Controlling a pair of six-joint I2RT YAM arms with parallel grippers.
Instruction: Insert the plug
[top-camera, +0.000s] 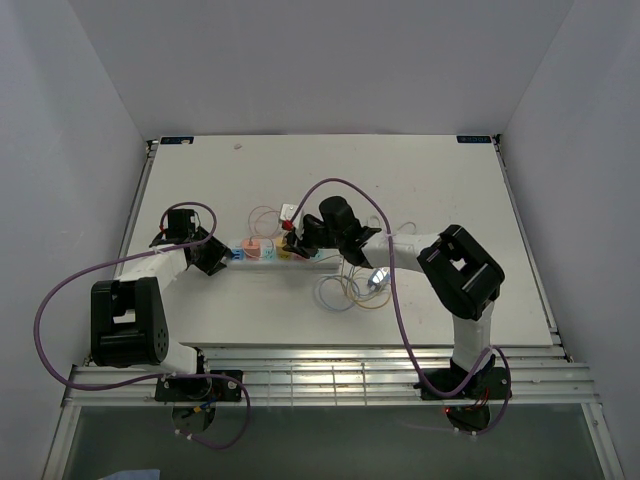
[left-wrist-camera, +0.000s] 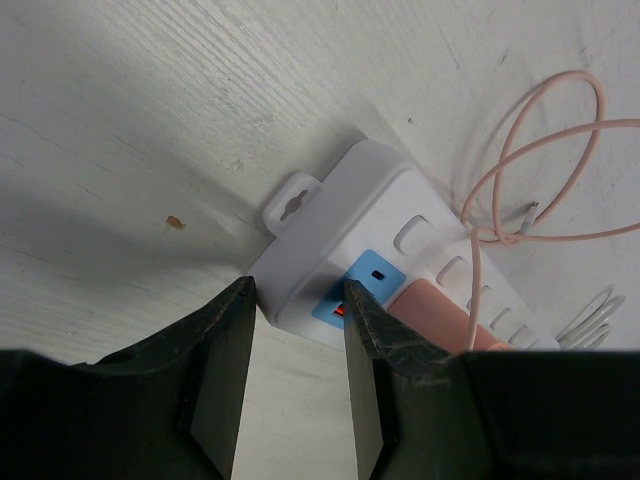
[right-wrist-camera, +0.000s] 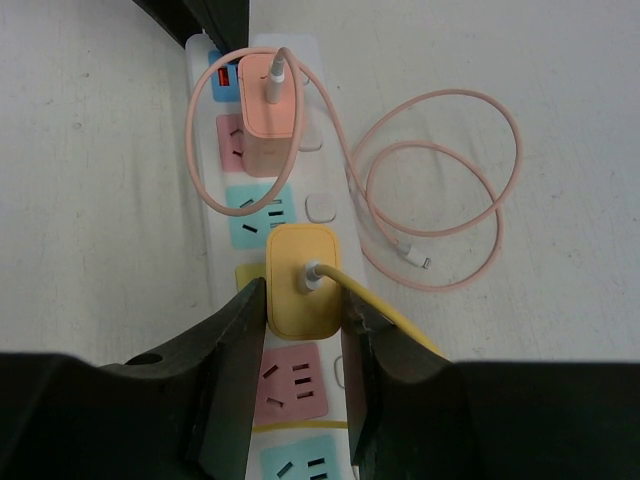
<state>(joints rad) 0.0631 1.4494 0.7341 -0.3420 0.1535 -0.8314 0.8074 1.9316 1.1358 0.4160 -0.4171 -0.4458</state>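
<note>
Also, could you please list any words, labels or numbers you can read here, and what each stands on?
No text is legible in any view.
Left blue sticker, far edge of the table: too small to read.
Right blue sticker, same edge: too small to read.
Power strip, pink charger, yellow charger: no print visible.

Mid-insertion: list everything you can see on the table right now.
table: one, white, under everything
power strip: one, white with coloured sockets, mid-table
pink plug: one, seated in the strip near the left arm's end
pink cable: one, looped beside the strip
yellow plug: one, on the strip, yellow cable attached
white cables: loose coil, near side of the strip
silvery item: one, beside the coil, too small to identify
left gripper: black, jaws astride the strip's end
right gripper: black, jaws closed on the yellow plug
</note>
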